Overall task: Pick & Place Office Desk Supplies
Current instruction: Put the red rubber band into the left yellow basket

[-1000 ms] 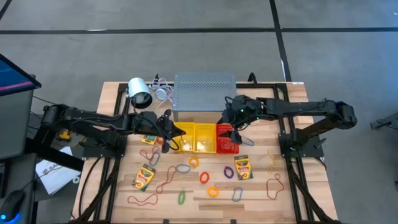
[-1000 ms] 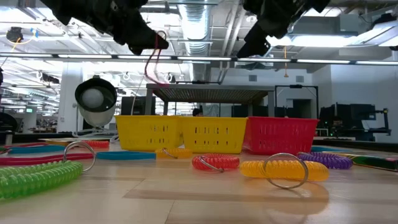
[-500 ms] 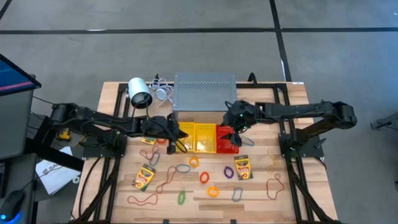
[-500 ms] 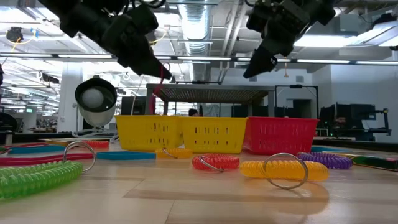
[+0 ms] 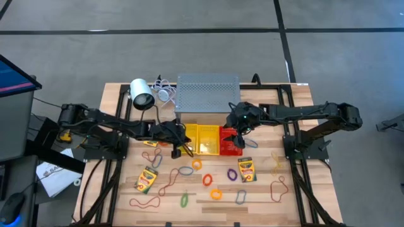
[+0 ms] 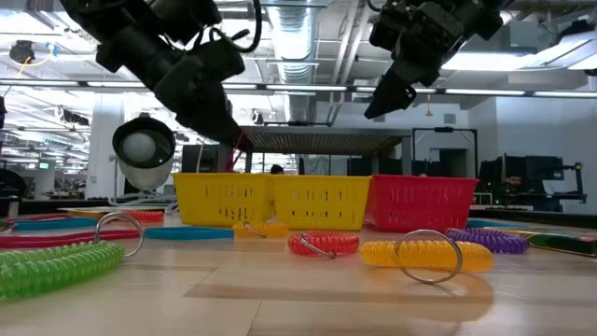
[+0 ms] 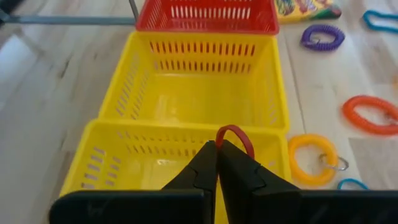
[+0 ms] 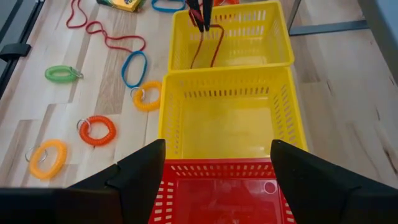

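Three baskets: two yellow baskets (image 5: 197,139) and a red basket (image 5: 230,140) sit in a row on the wooden table (image 5: 120,189).
Surface: pale planks strewn with crayon boxes (image 5: 146,180), rubber bands (image 5: 144,202) and coil rings (image 5: 207,180), all lying apart from both grippers.
Room: grey floor around the table; the low view shows ceiling ducts, strip lights and desks behind.
Left gripper (image 7: 217,151): fingers pressed together on a red rubber band (image 8: 207,45), just above the end yellow basket.
Right gripper (image 8: 217,163): fingers spread wide, nothing between them, hovering over the red basket.
Change: a second ago the left gripper was higher; now it has lowered over the end yellow basket, the band dangling into it. The right gripper has also lowered a little.
Views: only the right wrist view shows the band's whole hanging loop; the left wrist view shows just its arched top; the low view alone shows the lamp (image 6: 143,147) face-on.
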